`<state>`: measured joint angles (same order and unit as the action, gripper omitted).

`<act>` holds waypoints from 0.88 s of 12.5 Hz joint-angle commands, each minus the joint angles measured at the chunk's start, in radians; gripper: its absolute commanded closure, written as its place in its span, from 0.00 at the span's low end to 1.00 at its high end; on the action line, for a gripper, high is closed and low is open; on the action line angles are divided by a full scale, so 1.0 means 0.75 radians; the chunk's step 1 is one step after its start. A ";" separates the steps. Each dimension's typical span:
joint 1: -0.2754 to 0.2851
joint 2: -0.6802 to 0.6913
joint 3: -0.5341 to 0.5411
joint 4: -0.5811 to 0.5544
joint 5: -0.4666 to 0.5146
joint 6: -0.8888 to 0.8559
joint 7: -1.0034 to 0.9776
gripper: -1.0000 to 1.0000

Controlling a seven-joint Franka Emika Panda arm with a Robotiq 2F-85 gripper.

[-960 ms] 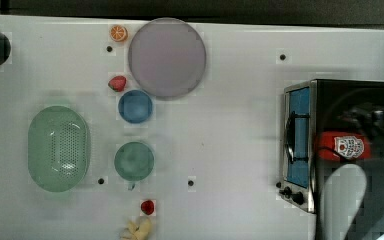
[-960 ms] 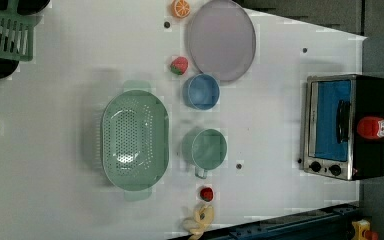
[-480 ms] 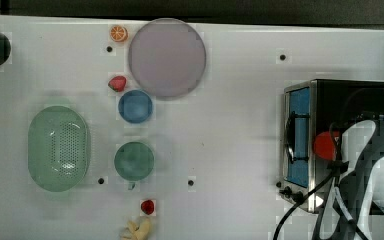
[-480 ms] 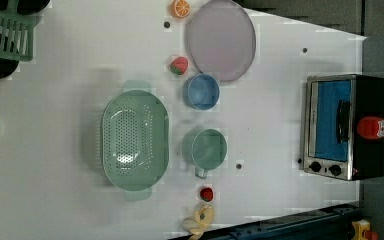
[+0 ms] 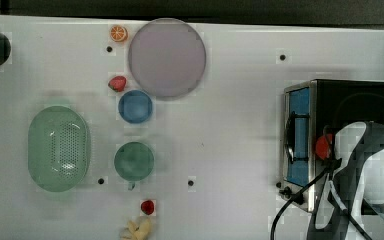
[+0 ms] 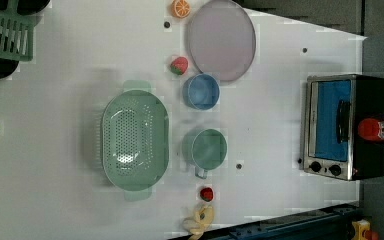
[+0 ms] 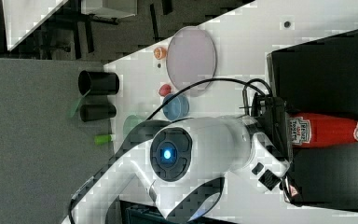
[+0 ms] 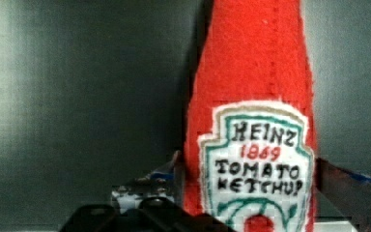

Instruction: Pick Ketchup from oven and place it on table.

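Ketchup (image 7: 328,131) lies on its side on the oven (image 7: 326,65) top's black panel, cap pointing away from my wrist. My gripper (image 8: 249,193) straddles the label end, one finger on each flank, seemingly clamped for a lift. My arm reaches down from above. The table (image 5: 230,125) lies beyond.

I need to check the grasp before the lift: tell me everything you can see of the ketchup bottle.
The slim red ketchup bottle looks like stitched felt, with a white shield label reading "Heinz 1869 Tomato Ketchup" in dark letters and a white cap. It lies on its side on the black top of the boxy toaster oven, not inside it. In the wrist view, the gripper brackets the bottle's labelled lower body, one finger at each side; whether they press it I cannot tell.
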<state>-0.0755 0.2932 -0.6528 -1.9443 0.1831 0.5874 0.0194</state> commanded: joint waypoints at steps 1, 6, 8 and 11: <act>-0.010 0.003 0.017 0.036 -0.014 0.004 0.038 0.39; 0.117 -0.121 0.079 0.249 -0.103 -0.264 0.033 0.39; 0.215 -0.190 0.236 0.297 -0.114 -0.315 0.033 0.39; 0.274 -0.197 0.434 0.273 -0.114 -0.320 0.033 0.39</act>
<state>0.0684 0.0789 -0.3911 -1.7129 0.0757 0.3601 0.0226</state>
